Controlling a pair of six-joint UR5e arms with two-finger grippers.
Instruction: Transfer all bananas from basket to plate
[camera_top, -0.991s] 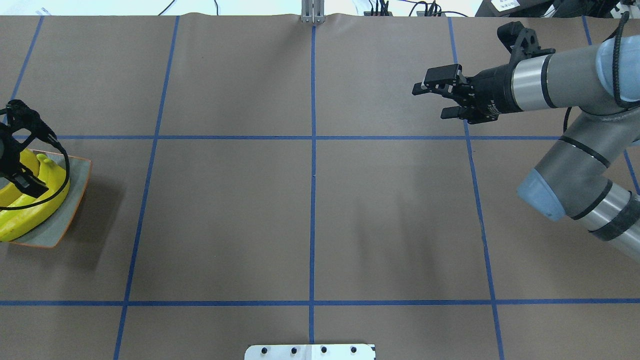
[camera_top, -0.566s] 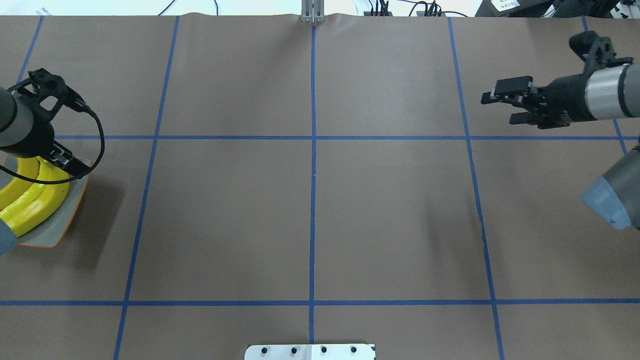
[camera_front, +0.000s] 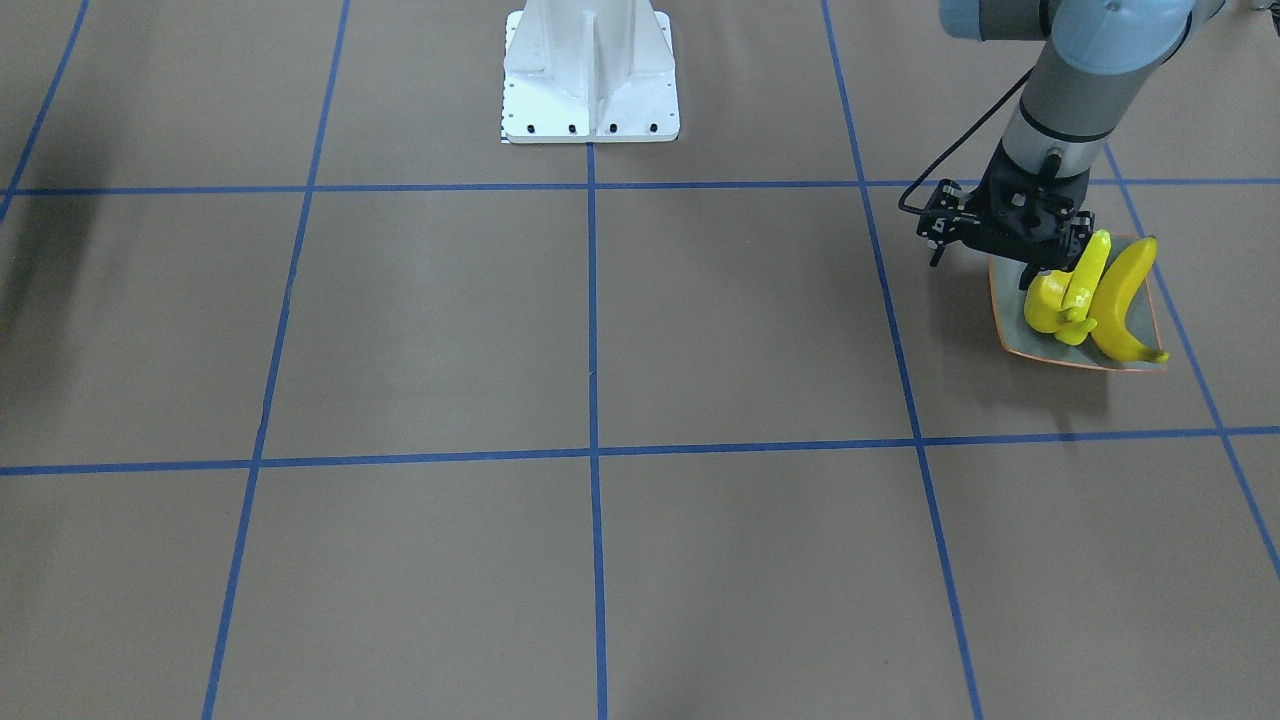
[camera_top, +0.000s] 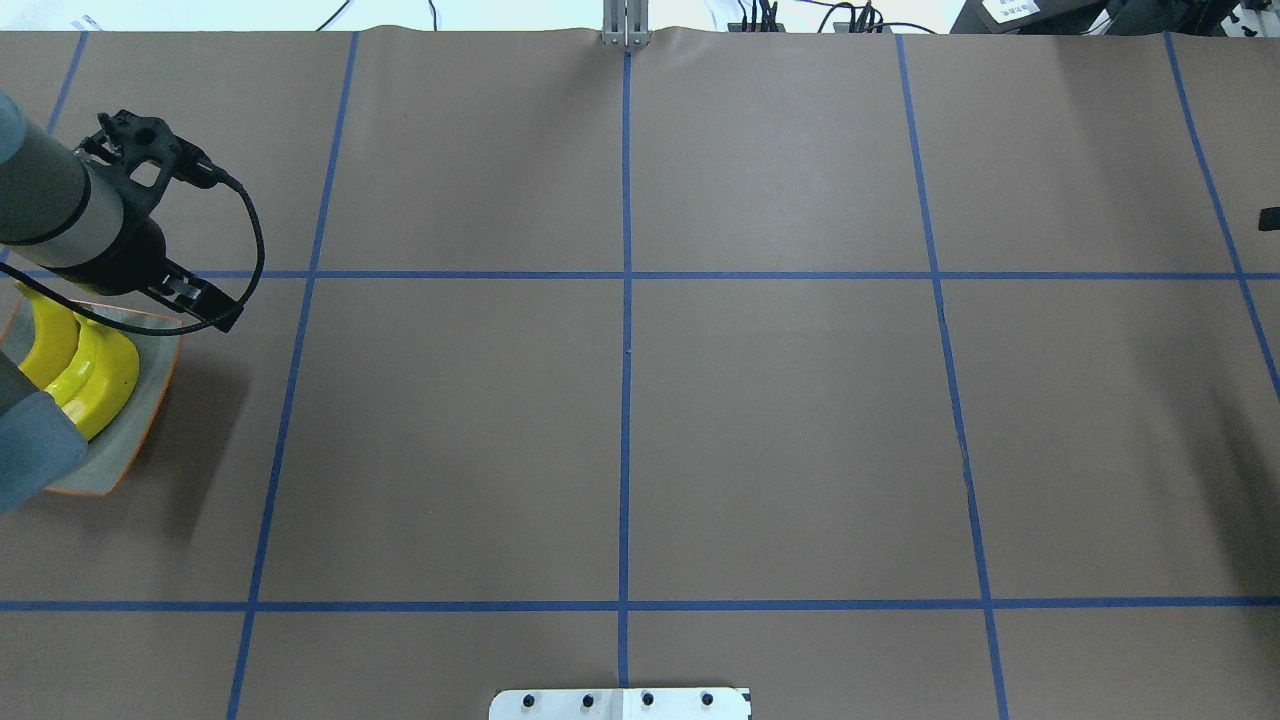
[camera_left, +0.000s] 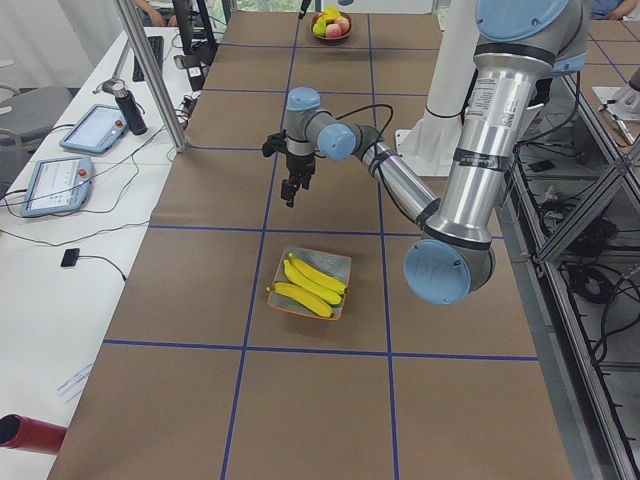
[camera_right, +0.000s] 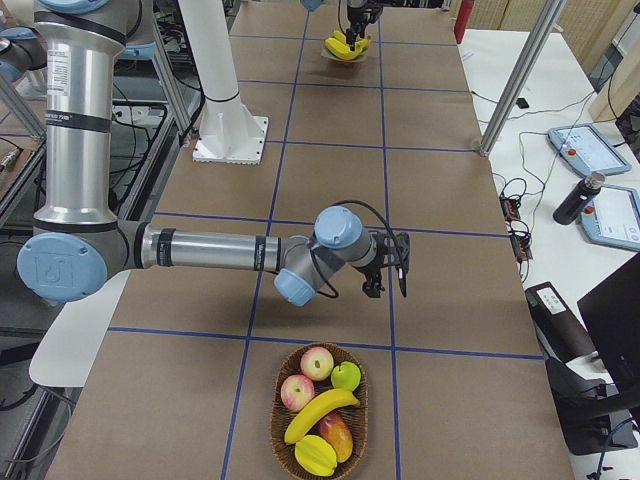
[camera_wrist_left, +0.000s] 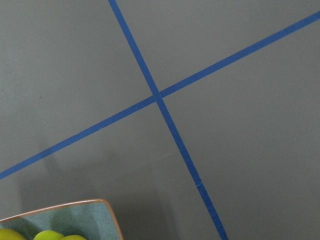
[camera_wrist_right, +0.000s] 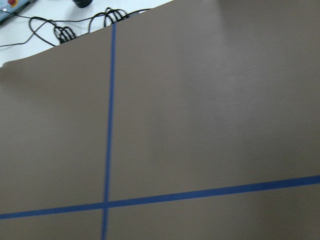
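Observation:
Three yellow bananas (camera_front: 1122, 300) lie on the square grey-green plate (camera_front: 1003, 300) at the table's left end, also seen from overhead (camera_top: 95, 375). My left gripper (camera_front: 1045, 262) hangs open and empty above the plate's back edge (camera_top: 160, 340). One more banana (camera_right: 322, 414) lies in the wicker basket (camera_right: 282, 440) among apples at the table's right end. My right gripper (camera_right: 388, 288) is open and empty above the table, a little short of the basket. Only one of its fingertips (camera_top: 1270, 218) shows in the overhead view.
The brown table cover is marked by a blue tape grid (camera_top: 626, 275). The robot's white base plate (camera_front: 590, 75) stands at the near middle edge. The basket holds red apples (camera_right: 318, 362) and a green one (camera_right: 346, 376). Tablets and cables lie on the side bench (camera_right: 600, 150).
My left gripper has lifted off the bananas and moved back from the plate. My right arm has swung right, almost out of the overhead view.

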